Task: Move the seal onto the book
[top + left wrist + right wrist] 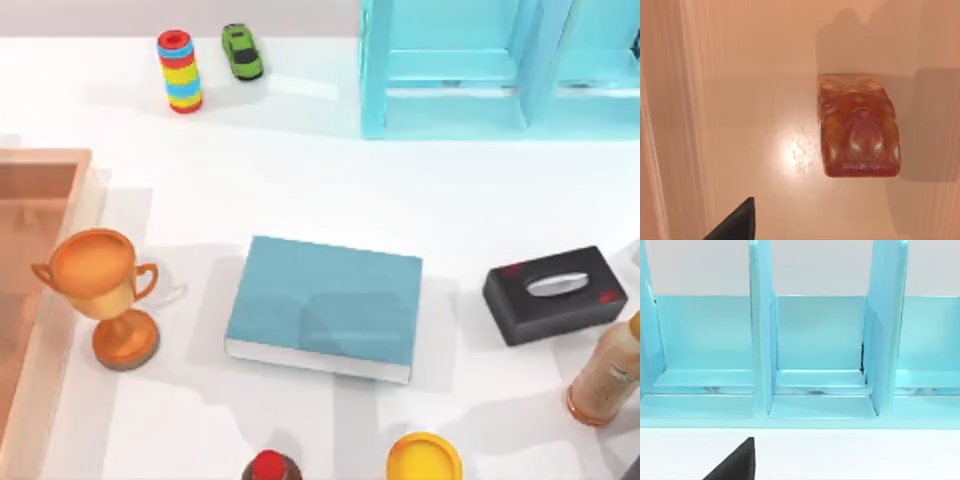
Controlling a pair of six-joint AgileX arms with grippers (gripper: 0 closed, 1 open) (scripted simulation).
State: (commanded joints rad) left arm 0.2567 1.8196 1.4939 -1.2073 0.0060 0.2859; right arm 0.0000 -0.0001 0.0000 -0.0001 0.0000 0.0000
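Note:
The seal (pixel 858 125), an orange-red block with a darker rounded top, rests on the floor of a pale wooden tray (pixel 670 100) in the left wrist view. A dark corner of my left gripper (pixel 735 224) hangs above the tray floor, apart from the seal. The book (pixel 323 305), teal with white page edges, lies flat at the table's middle with nothing on it. The tray (pixel 45 162) stands at the table's left edge. A dark corner of my right gripper (pixel 735 464) faces the cyan shelf (pixel 815 365).
A gold trophy (pixel 100 290) stands between the tray and the book. Right of the book are a black tissue box (pixel 555 292) and a tan bottle (pixel 610 375). A yellow lid (pixel 425 458) and a red-capped dark thing (pixel 270 466) sit in front. Stacked rings (pixel 180 70), a green car (pixel 242 50) and the shelf (pixel 470 70) line the back.

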